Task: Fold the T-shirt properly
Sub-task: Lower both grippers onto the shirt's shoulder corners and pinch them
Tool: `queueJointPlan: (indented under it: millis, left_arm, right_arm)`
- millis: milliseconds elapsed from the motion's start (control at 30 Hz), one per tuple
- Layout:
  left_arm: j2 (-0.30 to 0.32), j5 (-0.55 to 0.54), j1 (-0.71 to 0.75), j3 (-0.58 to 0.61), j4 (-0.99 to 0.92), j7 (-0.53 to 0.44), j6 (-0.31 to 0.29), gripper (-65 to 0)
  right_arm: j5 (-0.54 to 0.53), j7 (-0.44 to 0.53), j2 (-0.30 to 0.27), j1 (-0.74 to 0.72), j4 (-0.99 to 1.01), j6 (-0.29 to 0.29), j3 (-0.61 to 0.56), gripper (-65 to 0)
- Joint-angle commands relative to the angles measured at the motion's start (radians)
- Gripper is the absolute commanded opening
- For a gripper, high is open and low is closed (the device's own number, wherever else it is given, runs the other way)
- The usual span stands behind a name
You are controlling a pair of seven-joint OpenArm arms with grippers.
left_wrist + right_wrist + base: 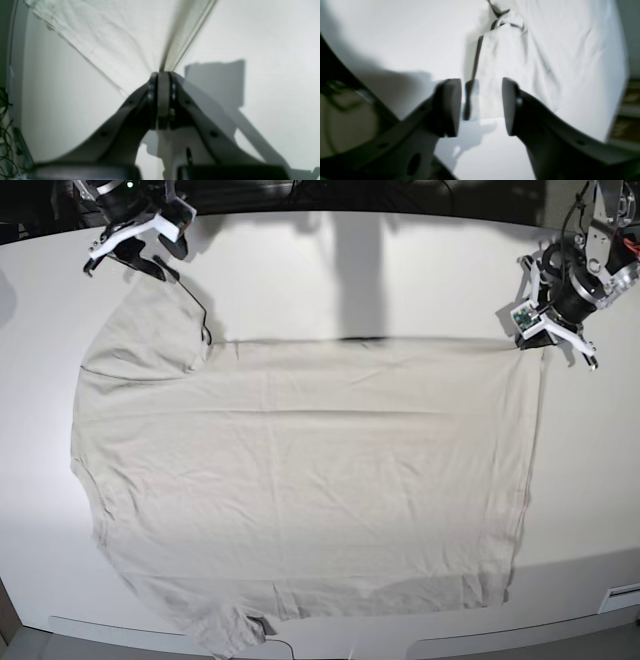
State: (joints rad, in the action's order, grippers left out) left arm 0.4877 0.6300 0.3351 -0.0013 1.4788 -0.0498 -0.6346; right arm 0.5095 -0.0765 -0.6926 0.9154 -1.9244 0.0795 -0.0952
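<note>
While the T-shirt (pixel 300 480) lies spread flat across the white table (pixel 400 270), both arms are up at its far edge, and this looks like the grab before the first fold. The left gripper (pixel 163 75) is pressed tight together on a corner of the hem, and the wrist view shows cloth drawn up into a ridge running away from the tips. That corner is caught, I'd say.

Over on the other side, the right gripper (pixel 481 105) stands with its jaws apart, hanging over the sleeve (pixel 150 330). From its own camera a flap of sleeve fabric sits in the gap, with a dark edge just beside the left finger (pixel 450 107), but nothing is pinched yet. Whether the pads touch the cloth, I can't tell.

So the next move, to my eye, calls for that right gripper to settle onto the sleeve edge and close, catching fabric and not bare tabletop. Then both arms can lift and carry the far edge toward the near one.

Not much stands in the way. Dark cables (pixel 5 125) hang off the table's side near the left arm, well clear of the cloth. The near sleeve droops over the front edge of the table, which could drag during a lift.
</note>
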Motion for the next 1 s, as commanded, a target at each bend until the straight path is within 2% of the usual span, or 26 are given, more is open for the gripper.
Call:
queueJointPlan:
  millis: [0,133,267,433,800,967]
  left_arm:
    - [0.009,0.018,0.023,0.004,-0.009,0.053,-0.064,-65.0]
    - [0.009,0.013,0.023,0.004,-0.009,0.054,-0.064,-65.0]
    - [0.009,0.013,0.023,0.004,-0.009,0.054,-0.064,-65.0]
    - [0.009,0.013,0.023,0.004,-0.009,0.053,-0.064,-65.0]
    - [0.009,-0.022,0.023,0.004,-0.009,0.049,-0.064,-65.0]
    - [0.009,-0.021,0.023,0.004,-0.009,0.05,-0.064,-65.0]
  right_arm:
    - [0.028,0.014,-0.033,-0.001,-0.018,-0.005,0.004,-35.2]
    - [0.071,-0.043,-0.111,-0.045,-0.015,0.026,0.004,-35.0]
    - [0.071,-0.089,-0.154,-0.091,0.0,0.04,0.004,-35.0]
    - [0.071,-0.088,-0.181,-0.138,0.06,0.066,0.004,-35.0]
    - [0.093,-0.074,-0.223,-0.206,0.232,0.07,0.004,-35.0]
    - [0.093,-0.006,-0.231,-0.238,0.288,0.131,0.0,-35.0]
